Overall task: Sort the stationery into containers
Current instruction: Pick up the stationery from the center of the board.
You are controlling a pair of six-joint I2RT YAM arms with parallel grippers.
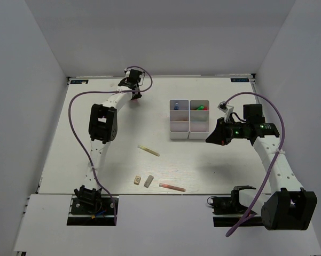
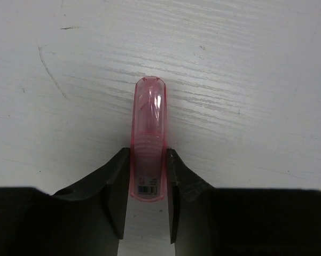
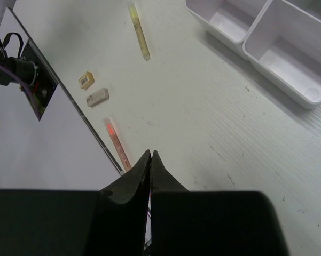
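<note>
**Handling.** All the stationery is judged light and rigid. The pink pen, at 6 o'clock on the table, and the yellow pen beyond it are thin, smooth and likely to roll. The best hold is across the barrel at mid-length. The beige eraser and grey eraser, just left of the pink pen, are blocky and should grip easily across their short sides.

**Right gripper**. The jaws are pressed together and hold nothing. It hangs at 3 o'clock, just beside the containers.

**Containers.** White, two by three compartments, past table centre. The far pair and the middle-left one hold small coloured items; the other three look bare.

**Left gripper**. It is at 11 o'clock, near the far edge. Its fingers press both sides of the marker, which lies on the table. The hold sits near one end, so the marker may pivot on lifting.

**Marker appearance.** Translucent pink plastic with a glossy, slippery look. The free end is rounded and the gripped end carries a barcode label.
</note>
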